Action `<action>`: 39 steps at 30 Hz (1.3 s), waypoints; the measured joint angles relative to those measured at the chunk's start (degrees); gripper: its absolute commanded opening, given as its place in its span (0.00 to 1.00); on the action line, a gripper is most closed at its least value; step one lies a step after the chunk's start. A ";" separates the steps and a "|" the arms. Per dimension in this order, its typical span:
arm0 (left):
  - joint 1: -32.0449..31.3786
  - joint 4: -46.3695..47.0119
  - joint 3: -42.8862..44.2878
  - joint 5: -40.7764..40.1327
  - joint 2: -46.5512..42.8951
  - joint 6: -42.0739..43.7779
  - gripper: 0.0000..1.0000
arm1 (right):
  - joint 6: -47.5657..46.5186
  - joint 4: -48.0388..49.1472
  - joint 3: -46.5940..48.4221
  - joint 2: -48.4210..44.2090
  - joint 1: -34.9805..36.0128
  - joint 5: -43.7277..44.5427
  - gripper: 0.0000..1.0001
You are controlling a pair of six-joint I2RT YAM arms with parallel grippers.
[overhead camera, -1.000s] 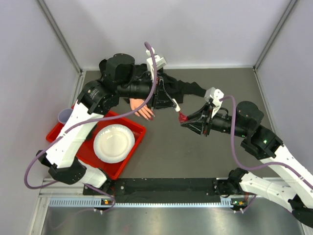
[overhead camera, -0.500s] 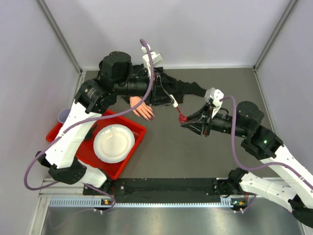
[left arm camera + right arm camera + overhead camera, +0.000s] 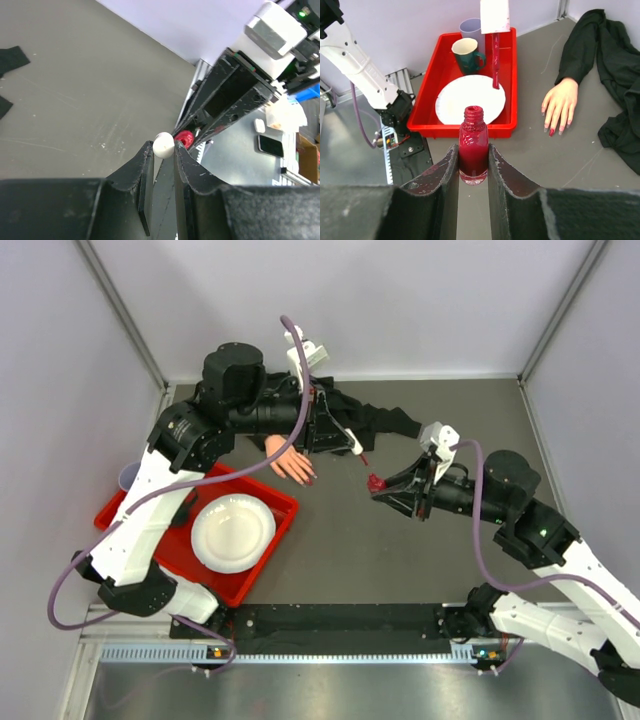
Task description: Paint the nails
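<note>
The left gripper has lifted the white-capped brush clear of the polish bottle, and its red tip now hangs just apart from the open neck. At far left, a red tray holds a white plate and two cups. Beside the tray's far corner the mannequin hand lies palm down on the grey table, its black sleeve trailing rightward. The nails point toward the arms' bases, with at least one showing red. The left gripper's jaws are pinched on the brush's cap. To the right, the right gripper is clamped on the upright bottle.
</note>
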 measured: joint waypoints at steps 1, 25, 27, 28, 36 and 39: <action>0.04 -0.07 0.02 -0.66 0.00 0.04 0.00 | -0.09 0.17 -0.31 -0.28 0.00 0.39 0.00; 1.42 23.08 -42.93 -39.87 -5.44 1.01 0.00 | 0.70 5.05 -9.27 -12.11 -0.07 22.47 0.00; 2.16 26.51 -46.21 -40.15 -4.50 1.57 0.00 | 0.57 5.40 -9.73 -12.90 -0.07 24.04 0.00; 2.49 27.69 -47.39 -40.26 -4.15 1.77 0.00 | 0.44 5.38 -9.77 -13.25 -0.07 24.81 0.00; 6.51 37.00 -53.99 -42.01 -0.13 3.67 0.00 | -0.83 5.31 -9.77 -18.75 -0.09 32.13 0.00; 7.43 39.56 -53.96 -43.52 2.97 4.37 0.00 | -1.25 5.27 -9.77 -19.52 -0.09 33.51 0.00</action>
